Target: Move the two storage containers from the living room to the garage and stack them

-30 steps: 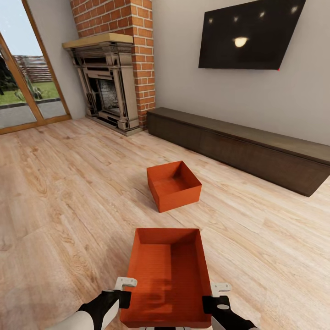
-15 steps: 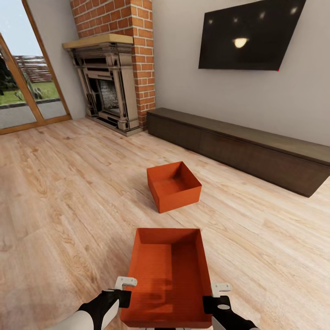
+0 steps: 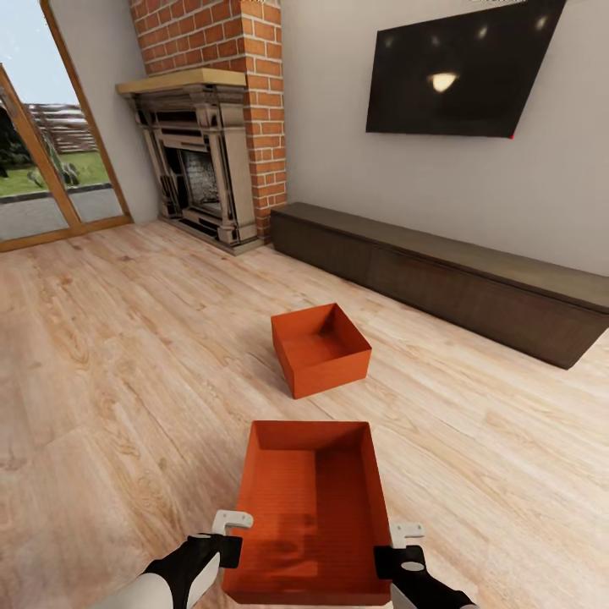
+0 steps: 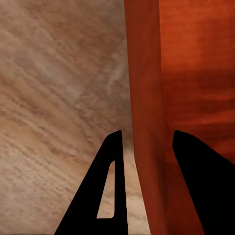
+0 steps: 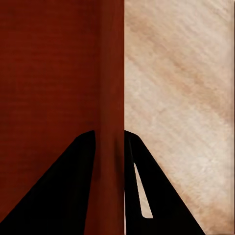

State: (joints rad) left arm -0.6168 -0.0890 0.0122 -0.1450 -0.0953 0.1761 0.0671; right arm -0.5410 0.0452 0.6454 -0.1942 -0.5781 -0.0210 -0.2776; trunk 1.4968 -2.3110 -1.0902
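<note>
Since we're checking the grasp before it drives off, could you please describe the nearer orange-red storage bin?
The nearer orange-red rectangular bin is open-topped, empty, thin-walled and level above the light wood plank floor. The left gripper straddles its left wall with a slight gap; the right gripper pinches its right wall.

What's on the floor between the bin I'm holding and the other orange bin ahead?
Nothing: in the head view, only bare light wood plank floor separates the held orange-red rectangular bin from the second orange-red bin.
</note>
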